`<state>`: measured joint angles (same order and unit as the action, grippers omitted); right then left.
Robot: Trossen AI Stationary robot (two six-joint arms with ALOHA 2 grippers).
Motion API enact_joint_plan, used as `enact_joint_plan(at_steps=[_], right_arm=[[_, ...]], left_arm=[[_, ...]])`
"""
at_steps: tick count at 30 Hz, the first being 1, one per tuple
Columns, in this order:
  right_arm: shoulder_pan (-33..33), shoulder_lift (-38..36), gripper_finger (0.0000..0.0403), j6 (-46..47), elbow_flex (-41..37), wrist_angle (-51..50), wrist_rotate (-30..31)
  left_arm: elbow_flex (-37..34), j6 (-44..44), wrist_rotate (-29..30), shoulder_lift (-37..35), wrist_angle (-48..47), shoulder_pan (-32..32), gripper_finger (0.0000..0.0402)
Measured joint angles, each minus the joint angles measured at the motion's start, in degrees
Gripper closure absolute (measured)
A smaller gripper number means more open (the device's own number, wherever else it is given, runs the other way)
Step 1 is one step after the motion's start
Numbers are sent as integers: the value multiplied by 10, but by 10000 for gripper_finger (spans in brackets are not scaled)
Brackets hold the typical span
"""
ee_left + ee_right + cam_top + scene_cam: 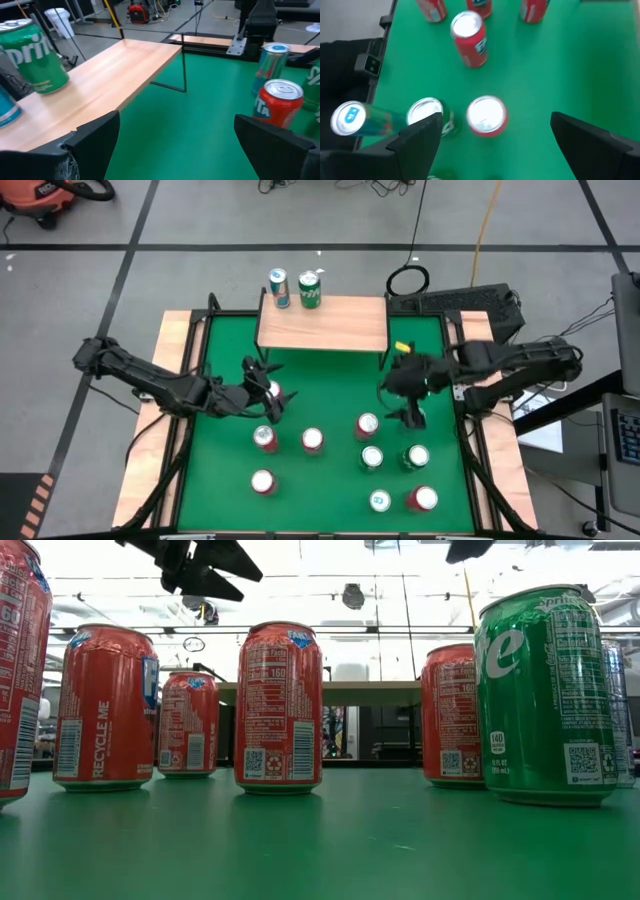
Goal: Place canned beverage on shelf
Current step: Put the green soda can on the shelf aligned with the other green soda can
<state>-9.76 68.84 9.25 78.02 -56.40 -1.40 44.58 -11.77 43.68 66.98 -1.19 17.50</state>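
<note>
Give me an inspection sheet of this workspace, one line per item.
Surface: green table, wooden borders.
Job's things: shelf at far edge holds two cans; ten cans stand on the green.
Clutter: nothing seen.
Grippers: left gripper open, empty, above the green near the shelf; right gripper open, empty, above the cans.
Cables: black loop and yellow cord on floor.
Surroundings: red vacuum, taped floor.

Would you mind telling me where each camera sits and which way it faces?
High view: overhead, straight down; green table, shelf, both arms.
Low view: tabletop level, facing red cans and a green can; arm parts overhead.
Left wrist view: looks along the shelf; open left hand.
Right wrist view: looks down on cans; open right hand.
High and left wrist views share the shelf's green can.
</note>
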Motion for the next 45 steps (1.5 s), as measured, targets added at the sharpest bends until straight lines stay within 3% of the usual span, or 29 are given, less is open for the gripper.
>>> enact_joint_plan(at_steps=[6, 13, 22, 35, 45], right_arm=[[-98, 9, 39, 94, -17, 1, 61], [-175, 32, 39, 189, -19, -30, 60], [-262, 84, 51, 234, -19, -72, 58], [-308, 154, 51, 334, -19, -130, 57], [-318, 174, 51, 344, -19, -155, 78]], left_arm=[[0, 1, 0, 19, 38, 7, 9], [0, -4, 0, 28, 43, 7, 9], [0, -14, 0, 28, 43, 9, 9], [0, -14, -2, 28, 43, 14, 9], [0, -14, -2, 28, 42, 20, 9]])
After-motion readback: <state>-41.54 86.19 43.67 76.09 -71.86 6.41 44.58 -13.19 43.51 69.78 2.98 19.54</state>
